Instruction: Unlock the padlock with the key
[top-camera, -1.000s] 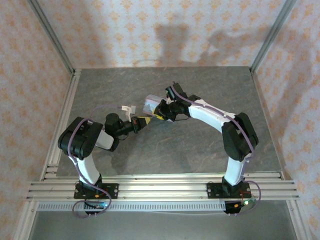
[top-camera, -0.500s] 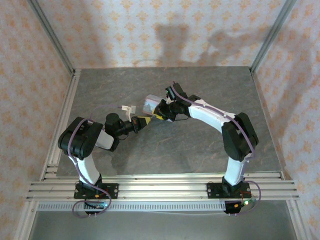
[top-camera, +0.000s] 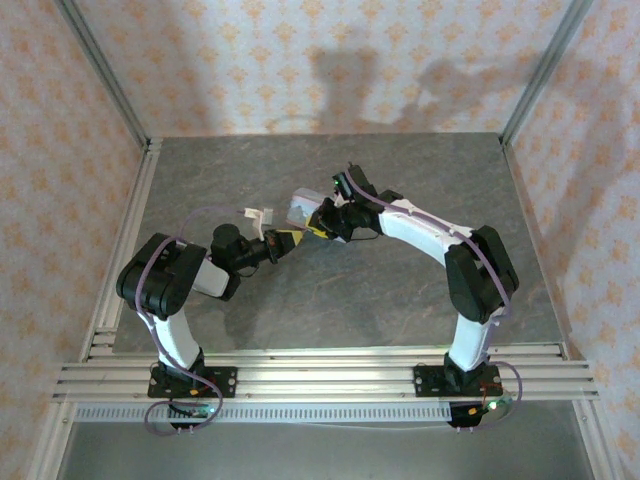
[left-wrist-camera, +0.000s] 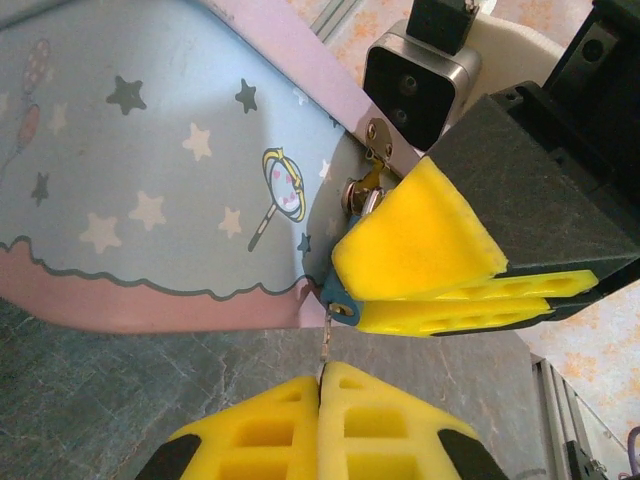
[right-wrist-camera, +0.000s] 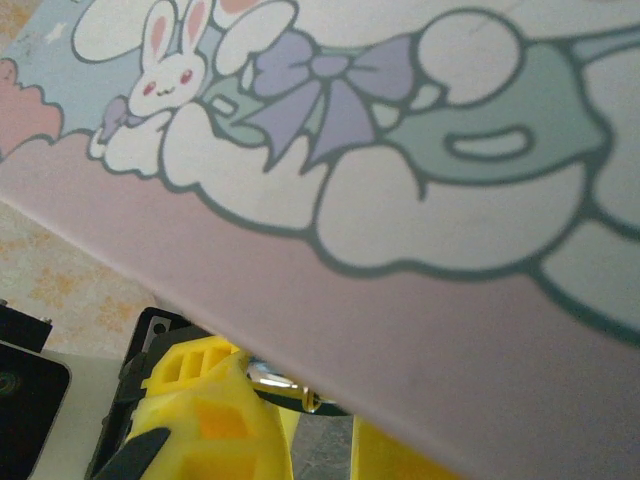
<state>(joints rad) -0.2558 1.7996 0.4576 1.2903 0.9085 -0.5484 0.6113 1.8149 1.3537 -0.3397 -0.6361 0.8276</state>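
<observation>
- Key, a thin pale sliver, is pinched in the left gripper. The yellow pads are pressed together with no gap, and only a short length of metal sticks out ahead of them.
- Its long axis runs straight out along the left gripper's own line, tip forward (up the picture in the left wrist view, leaning very slightly right).
- Directly ahead of that tip is the padlock, of which a small teal-blue corner shows. The tip is at that corner, touching or very nearly so. Whether it has entered the keyhole cannot be told.
- Beyond the lock body, further from the key, the shackle looks hooked through the gold latch on the pastel tin. The tin's face lies to the left of the key's line.
- From the right of the key's line comes the right gripper. Its fingers are clamped on the padlock body and lie roughly across the key's axis, so the lock is steadied for a push from below.
- The left arm carries the key and is the one placed to move. The coming step looks like a short push along the key's own axis, then a twist. A sideways offset could bend the sliver or slide it off the corner.
</observation>
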